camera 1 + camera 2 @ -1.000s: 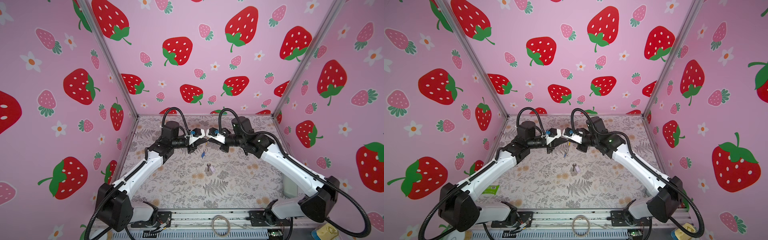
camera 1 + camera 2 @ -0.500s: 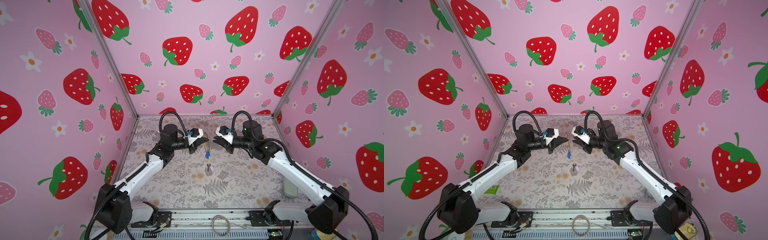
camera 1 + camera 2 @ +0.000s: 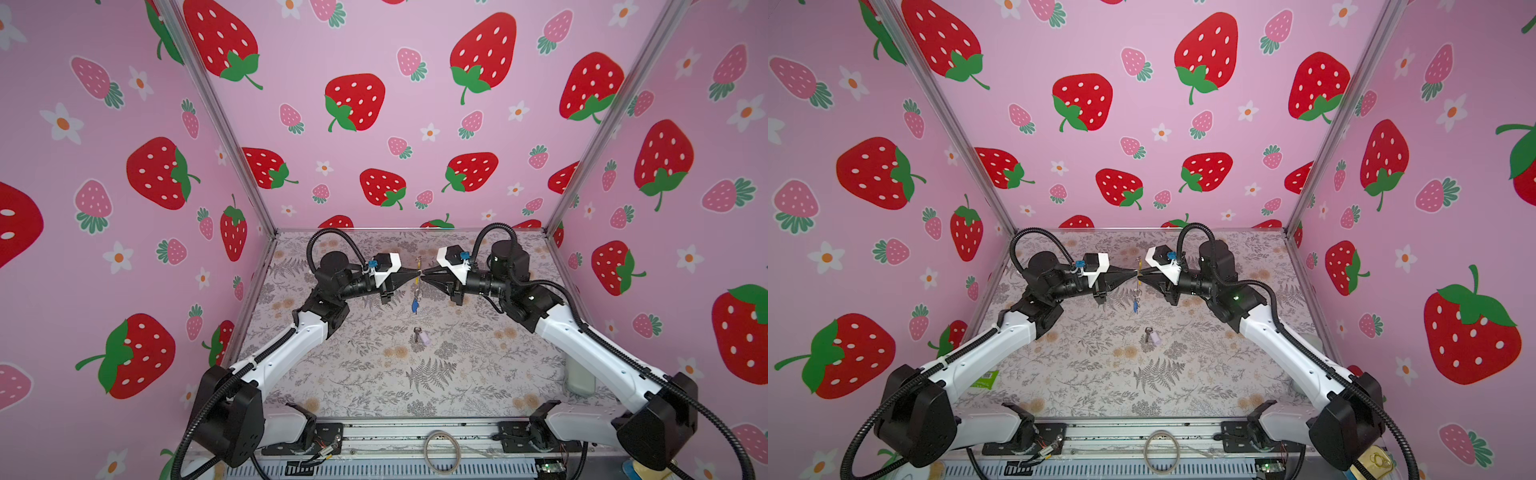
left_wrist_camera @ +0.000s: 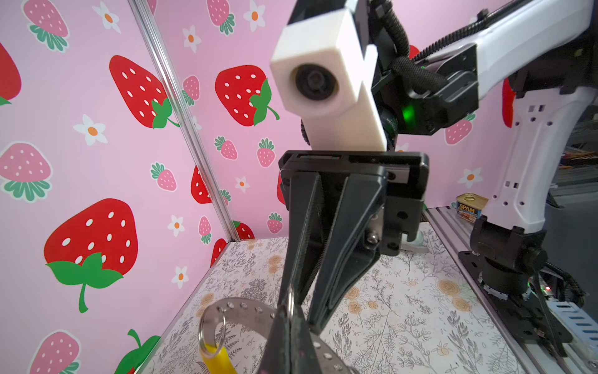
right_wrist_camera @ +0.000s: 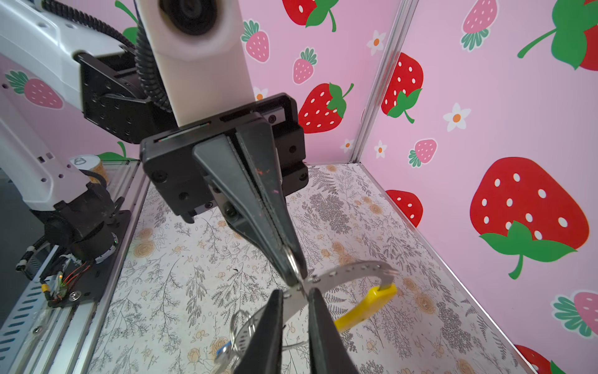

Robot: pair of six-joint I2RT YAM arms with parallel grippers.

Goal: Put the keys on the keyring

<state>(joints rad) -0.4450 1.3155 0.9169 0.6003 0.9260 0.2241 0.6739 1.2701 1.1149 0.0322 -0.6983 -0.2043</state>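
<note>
Pink strawberry walls [image 3: 415,50] close three sides of the floral worktop [image 3: 365,374], whose near half lies bare up to the front rail [image 3: 395,432]. A pale container [image 3: 579,376] stands at the worktop's right edge, contents hidden. The left gripper [image 3: 414,272] and right gripper [image 3: 424,273] meet tip to tip above the far middle. The left jaws are pinched tight on the raised keyring [image 5: 352,270]; the right jaws stand slightly apart around its band, grip unclear. The blue-tagged key [image 3: 414,306] hangs from the keyring; the lilac-tagged key [image 3: 420,335] lies on the worktop nearer the front, clear of every edge.
</note>
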